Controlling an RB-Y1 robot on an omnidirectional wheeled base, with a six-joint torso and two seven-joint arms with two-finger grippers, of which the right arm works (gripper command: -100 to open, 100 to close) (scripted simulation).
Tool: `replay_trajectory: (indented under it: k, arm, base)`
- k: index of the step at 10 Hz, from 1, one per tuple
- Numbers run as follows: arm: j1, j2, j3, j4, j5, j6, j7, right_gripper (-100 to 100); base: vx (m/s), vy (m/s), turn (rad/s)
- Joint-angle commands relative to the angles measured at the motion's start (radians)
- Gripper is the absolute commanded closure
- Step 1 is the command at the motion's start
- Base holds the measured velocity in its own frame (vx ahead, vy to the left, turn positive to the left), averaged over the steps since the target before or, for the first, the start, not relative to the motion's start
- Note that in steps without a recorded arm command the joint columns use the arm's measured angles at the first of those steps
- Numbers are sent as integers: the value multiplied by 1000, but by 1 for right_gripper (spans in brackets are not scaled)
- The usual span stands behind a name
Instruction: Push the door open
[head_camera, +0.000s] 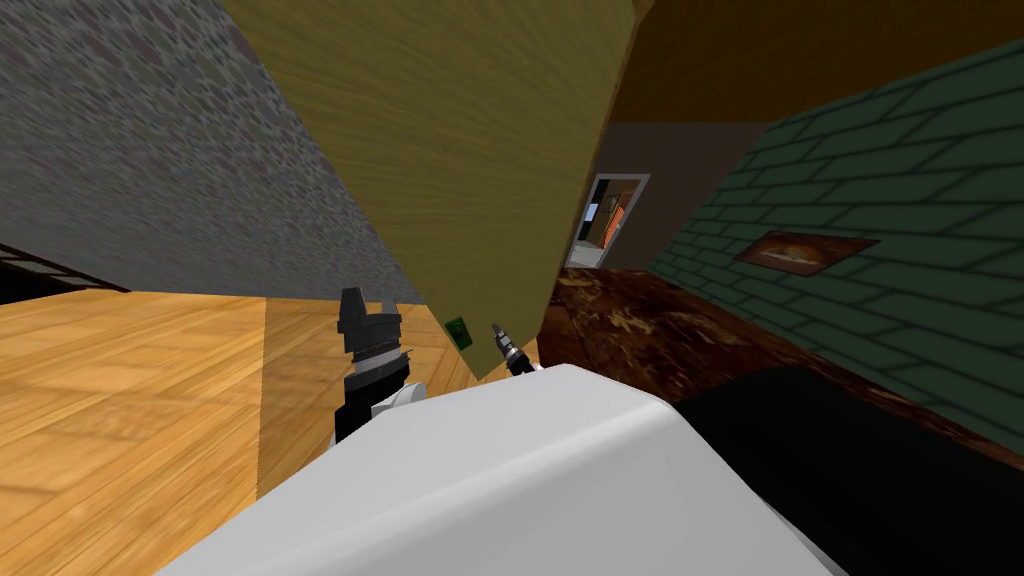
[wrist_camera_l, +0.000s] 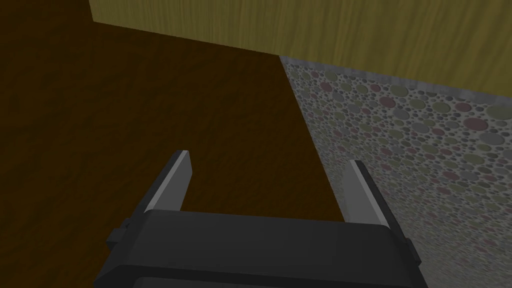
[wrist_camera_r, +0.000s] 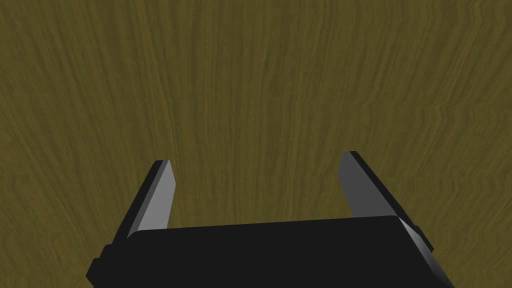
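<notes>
The olive wood-grain door (head_camera: 460, 150) stood at upper centre of the head view. The right hand (wrist_camera_r: 257, 160) faced it, 2 fingers spread, holding nothing; the left hand (wrist_camera_l: 270, 157) likewise gaped empty.

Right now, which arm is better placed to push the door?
Right. The right gripper, open, faces the door squarely. The left gripper aims at the wall and a brown surface instead.

No readable text, labels, numbers or signs anywhere
</notes>
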Motion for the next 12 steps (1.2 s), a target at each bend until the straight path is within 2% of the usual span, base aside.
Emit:
replay_trajectory:
  k: [1,2,5,9,12]
  arm:
    - [-40,5,9,30,0,6,-13,-100]
    - [-52,7,12,40,0,8,-17,-100]
    - [-112,19,25,86,-1,16,-37,-100]
    - [-199,48,44,152,-2,27,-65,-100]
    - [-249,73,55,191,-2,34,-81,-100]
  base:
    - [-94,-90,-162]
    - [-80,-73,-111]
    - [-81,-43,-128]
    - [-120,-14,-138]
    - [-149,37,-97]
